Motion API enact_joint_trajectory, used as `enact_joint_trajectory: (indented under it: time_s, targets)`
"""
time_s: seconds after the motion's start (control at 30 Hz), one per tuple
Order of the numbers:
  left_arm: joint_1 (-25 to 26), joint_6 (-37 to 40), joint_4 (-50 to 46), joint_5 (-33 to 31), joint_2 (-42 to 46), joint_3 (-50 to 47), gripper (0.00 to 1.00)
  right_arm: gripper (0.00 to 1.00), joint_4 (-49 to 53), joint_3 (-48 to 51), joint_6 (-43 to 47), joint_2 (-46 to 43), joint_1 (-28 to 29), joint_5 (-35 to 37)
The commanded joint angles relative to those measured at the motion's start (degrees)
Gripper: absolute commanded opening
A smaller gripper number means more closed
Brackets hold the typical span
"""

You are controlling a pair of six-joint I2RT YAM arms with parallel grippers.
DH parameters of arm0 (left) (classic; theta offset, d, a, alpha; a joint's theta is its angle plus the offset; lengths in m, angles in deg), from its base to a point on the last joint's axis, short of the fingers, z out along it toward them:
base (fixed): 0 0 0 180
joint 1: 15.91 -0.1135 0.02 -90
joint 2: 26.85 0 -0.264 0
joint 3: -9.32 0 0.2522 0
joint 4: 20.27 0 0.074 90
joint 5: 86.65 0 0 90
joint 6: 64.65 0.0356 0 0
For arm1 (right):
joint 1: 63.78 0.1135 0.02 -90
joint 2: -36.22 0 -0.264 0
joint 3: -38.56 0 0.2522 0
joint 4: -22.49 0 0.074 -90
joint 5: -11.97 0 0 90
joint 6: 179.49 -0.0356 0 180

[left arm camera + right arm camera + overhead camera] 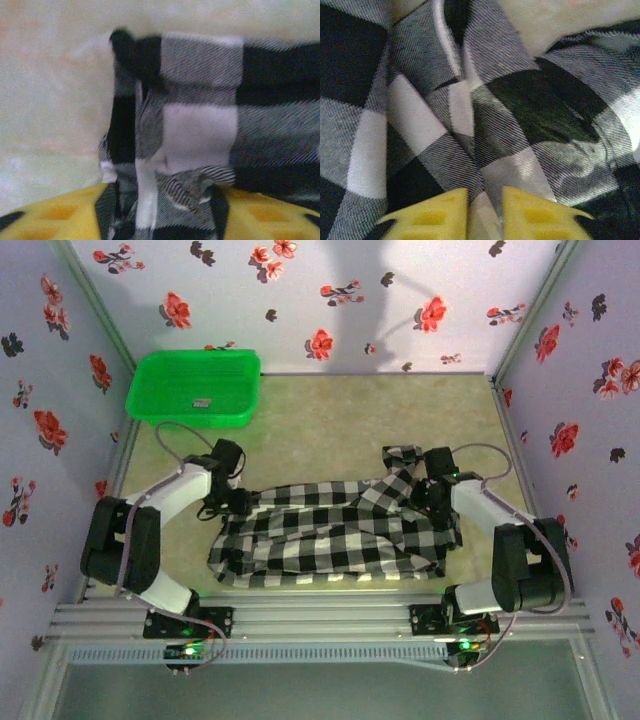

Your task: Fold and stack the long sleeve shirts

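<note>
The black-and-white checked long sleeve shirt (330, 530) lies rumpled across the middle of the table, between the two arms. My left gripper (238, 502) sits at the shirt's left edge and is open over a bunch of its cloth (165, 200), which passes between the yellow fingers (55, 215). At the shirt's right end, where the cloth rises in a fold, my right gripper (428, 495) is partly open, with a ridge of the shirt (485, 210) between its yellow fingers (435, 215). The lettering and collar are hidden.
A green plastic basket (197, 387) stands at the back left, holding a small dark item. Flowered walls close in the table on three sides. Bare beige tabletop (380, 410) lies behind the shirt.
</note>
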Motion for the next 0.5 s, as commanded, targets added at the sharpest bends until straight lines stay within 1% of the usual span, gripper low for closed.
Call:
enact_joint_trajectory:
  time_s: [0.0,0.07,0.13,0.2,0.23,0.27,0.33,0.4,0.47]
  targets:
    - [0.1,-7.6,-5.1,-3.0,3.5,0.5,0.72,0.57,1.6,1.1,-1.5,-1.8,0.1,-1.8]
    - [0.2,-9.8,-6.2,-2.6,3.8,3.5,0.77,0.63,2.8,-0.1,-1.6,-3.2,0.4,-2.0]
    - [0.9,-10.9,-7.8,-1.3,3.2,9.2,0.80,0.70,6.3,-2.7,-1.1,-5.6,0.7,1.5]
    - [2.2,-11.2,-8.4,0.3,2.1,14.7,0.81,0.81,9.4,-5.8,-0.8,-8.1,0.3,5.2]
    - [2.9,-11.4,-8.4,1.9,1.3,17.9,0.82,0.85,9.9,-7.8,0.0,-8.7,-0.6,5.0]
    - [3.4,-11.3,-7.8,3.8,0.5,20.1,0.82,0.86,10.3,-9.9,1.0,-8.3,-1.8,3.7]
    - [4.2,-12.4,-5.8,11.0,-2.6,24.3,0.83,0.87,12.8,-17.0,3.4,-4.3,-4.2,1.5]
    - [4.9,-15.4,-5.2,15.1,-6.4,27.7,0.81,0.87,15.5,-25.0,5.8,1.4,-5.8,0.8]
    - [6.3,-16.8,-3.1,18.2,-9.9,29.0,0.81,0.87,17.0,-32.3,8.0,7.9,-7.2,-1.4]
